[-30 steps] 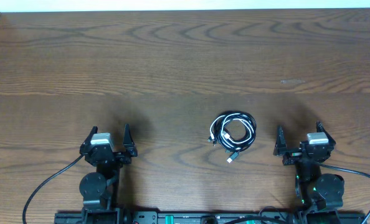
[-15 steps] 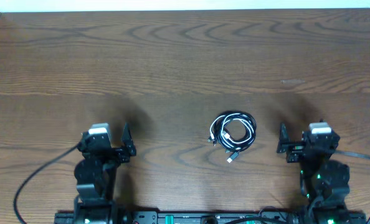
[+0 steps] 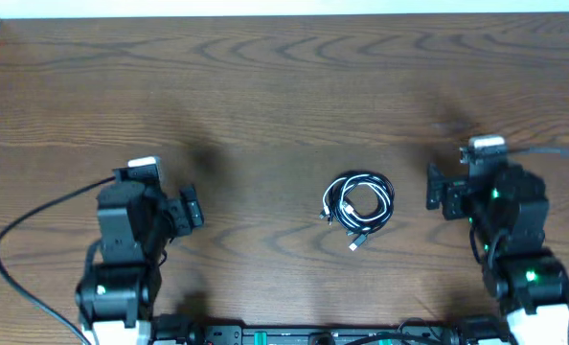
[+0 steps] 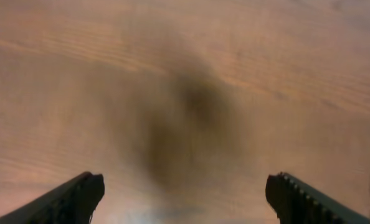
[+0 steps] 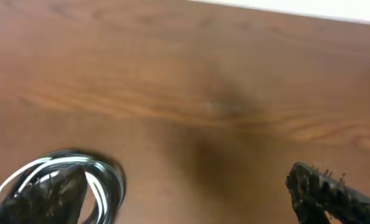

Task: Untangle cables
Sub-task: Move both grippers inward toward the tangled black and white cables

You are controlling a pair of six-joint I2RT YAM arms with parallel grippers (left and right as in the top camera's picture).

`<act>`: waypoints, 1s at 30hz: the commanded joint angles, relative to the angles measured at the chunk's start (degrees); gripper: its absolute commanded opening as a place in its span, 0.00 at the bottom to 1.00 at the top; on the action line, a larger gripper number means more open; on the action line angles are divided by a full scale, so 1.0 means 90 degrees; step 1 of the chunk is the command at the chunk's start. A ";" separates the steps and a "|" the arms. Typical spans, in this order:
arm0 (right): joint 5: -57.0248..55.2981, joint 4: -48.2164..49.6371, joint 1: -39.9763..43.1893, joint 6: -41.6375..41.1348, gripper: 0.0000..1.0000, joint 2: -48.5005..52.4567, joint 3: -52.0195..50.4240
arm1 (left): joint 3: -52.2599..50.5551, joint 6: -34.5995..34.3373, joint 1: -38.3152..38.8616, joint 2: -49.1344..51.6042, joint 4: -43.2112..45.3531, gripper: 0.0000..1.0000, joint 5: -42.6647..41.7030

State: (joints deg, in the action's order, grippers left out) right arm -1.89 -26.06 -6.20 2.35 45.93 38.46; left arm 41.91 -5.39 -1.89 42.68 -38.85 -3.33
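Quick count: one wooden bench [image 3: 265, 96], two robot arms (left arm [image 3: 122, 230], right arm [image 3: 514, 206]), and one coiled bundle of cables [image 3: 358, 205], black and white strands mixed.

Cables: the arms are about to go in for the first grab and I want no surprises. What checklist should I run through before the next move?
1. Left gripper open and empty: ok.
2. Right gripper open and empty: ok.
3. Cables in one coil on the table, between the arms, touched by neither: ok.
4. Plug end sticking out of the coil: ok.
5. Coil in the right wrist view: ok, at lower left.
6. Where the strands cross: cannot tell.
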 commanded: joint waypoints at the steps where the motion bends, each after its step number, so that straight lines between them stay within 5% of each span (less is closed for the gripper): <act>1: 0.0357 -0.0248 -0.0027 0.0034 0.99 0.0391 0.0546 | 0.0687 -0.0537 -0.0032 0.0398 -0.0595 0.89 -0.0236; 5: 0.0903 -0.0420 -0.0024 0.0029 0.99 0.0588 0.0886 | 0.1292 -0.0979 -0.0032 0.0697 -0.1469 0.89 -0.0544; 12: 0.1588 -0.0311 -0.0024 -0.0024 0.99 0.0457 0.0899 | 0.1377 -0.0988 -0.0032 0.0699 -0.1506 0.89 -0.0583; 22: 0.1593 -0.0457 -0.0039 -0.0017 0.98 0.0600 0.0937 | 0.1394 -0.0913 0.0087 0.0770 -0.0522 0.89 -0.1037; 30: 0.1591 -0.1401 -0.0449 -0.0019 0.92 0.1202 0.1256 | 0.1615 -0.0597 0.1268 0.1608 -0.0432 0.89 -0.0466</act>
State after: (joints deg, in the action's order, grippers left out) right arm 11.90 -37.32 -8.27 2.17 55.02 47.44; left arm 54.41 -12.51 5.91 54.74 -42.98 -10.35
